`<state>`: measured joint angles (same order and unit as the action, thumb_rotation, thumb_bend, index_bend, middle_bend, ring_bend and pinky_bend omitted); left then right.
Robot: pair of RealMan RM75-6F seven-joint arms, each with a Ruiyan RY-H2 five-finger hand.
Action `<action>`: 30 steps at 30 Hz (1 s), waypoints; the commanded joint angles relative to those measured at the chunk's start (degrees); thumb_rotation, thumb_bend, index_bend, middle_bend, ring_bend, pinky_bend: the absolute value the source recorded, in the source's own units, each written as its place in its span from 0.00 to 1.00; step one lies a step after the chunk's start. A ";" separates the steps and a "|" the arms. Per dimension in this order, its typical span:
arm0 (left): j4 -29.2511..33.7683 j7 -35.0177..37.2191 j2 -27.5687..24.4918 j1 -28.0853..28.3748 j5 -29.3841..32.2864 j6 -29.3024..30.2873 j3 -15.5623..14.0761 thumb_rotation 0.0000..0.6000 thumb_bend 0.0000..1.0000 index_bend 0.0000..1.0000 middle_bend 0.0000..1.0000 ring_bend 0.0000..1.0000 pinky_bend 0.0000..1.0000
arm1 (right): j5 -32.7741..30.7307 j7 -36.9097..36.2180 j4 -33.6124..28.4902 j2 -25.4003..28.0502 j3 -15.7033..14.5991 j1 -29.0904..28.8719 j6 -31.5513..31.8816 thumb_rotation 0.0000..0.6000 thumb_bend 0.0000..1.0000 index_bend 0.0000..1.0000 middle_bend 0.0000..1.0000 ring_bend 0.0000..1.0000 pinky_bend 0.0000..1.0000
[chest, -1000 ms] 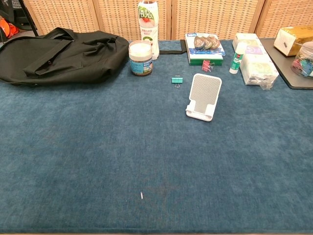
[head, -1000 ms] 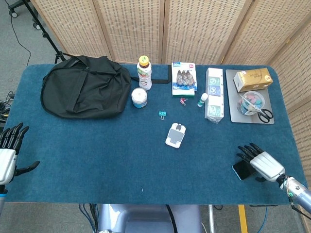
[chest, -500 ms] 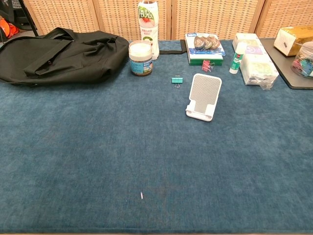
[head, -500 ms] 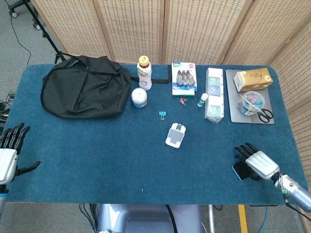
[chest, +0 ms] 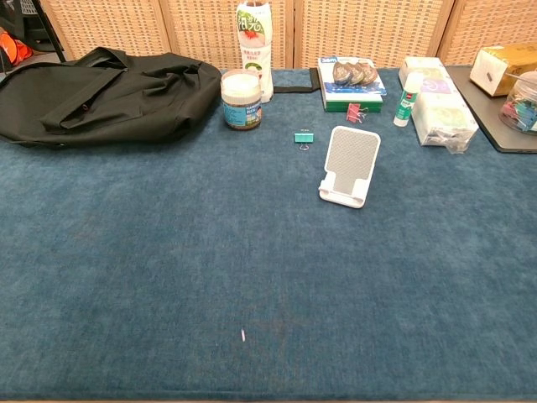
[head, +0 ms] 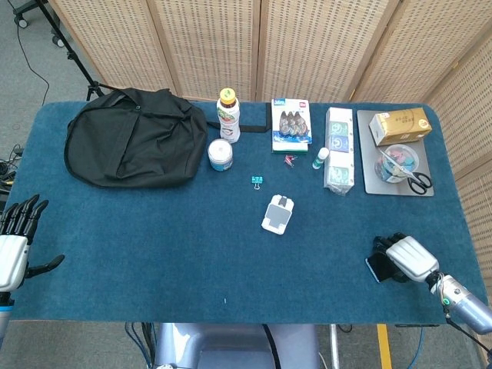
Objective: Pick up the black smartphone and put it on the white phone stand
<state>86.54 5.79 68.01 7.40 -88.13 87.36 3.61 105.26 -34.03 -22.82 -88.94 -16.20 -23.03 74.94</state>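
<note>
Curling tighter since the earlier head frame: right hand point(head: 405, 257) fingers now folded down over the black smartphone point(head: 377, 267) near the table's point(head: 154, 231) right front edge, where they were fanned out before; phone flat on the cloth, whether it's actually gripped I cannot tell. Left hand point(head: 15, 244) unchanged, fingers spread, holding nothing. White phone stand point(head: 277, 214) mid-table, bare. Clear jar point(head: 397, 163) on the grey tray point(head: 372, 183) holds coloured clips (scissors point(head: 415, 179) across its top). Chest view: no hands, stand point(chest: 347, 166) unmoved, black bag point(chest: 101, 92) closed.
</note>
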 commanded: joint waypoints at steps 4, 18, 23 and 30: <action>0.09 0.15 -0.10 -0.03 -0.07 0.12 0.01 1.00 0.00 0.00 0.00 0.00 0.00 | -0.25 1.83 1.20 -0.25 1.34 0.60 5.46 1.00 0.36 0.55 0.50 0.41 0.34; 0.35 1.82 -1.00 -0.48 -0.94 1.34 -0.12 1.00 0.00 0.00 0.00 0.00 0.00 | 2.18 18.56 -11.53 6.22 5.86 -7.08 17.18 1.00 0.36 0.55 0.50 0.41 0.34; 0.34 2.39 -1.23 -0.64 -1.12 1.71 -0.14 1.00 0.00 0.00 0.00 0.00 0.00 | 4.62 37.14 -26.52 11.18 8.60 -13.07 14.60 1.00 0.36 0.55 0.50 0.41 0.34; 0.24 3.80 -1.78 -0.80 -1.12 1.78 -0.21 1.00 0.00 0.00 0.00 0.00 0.00 | 3.15 69.47 -50.01 14.23 15.41 -19.31 0.88 1.00 0.36 0.55 0.50 0.41 0.35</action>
<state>86.85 9.56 66.26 6.59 -89.28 89.20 3.43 108.77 16.72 -57.01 -78.33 -6.06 -36.94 84.58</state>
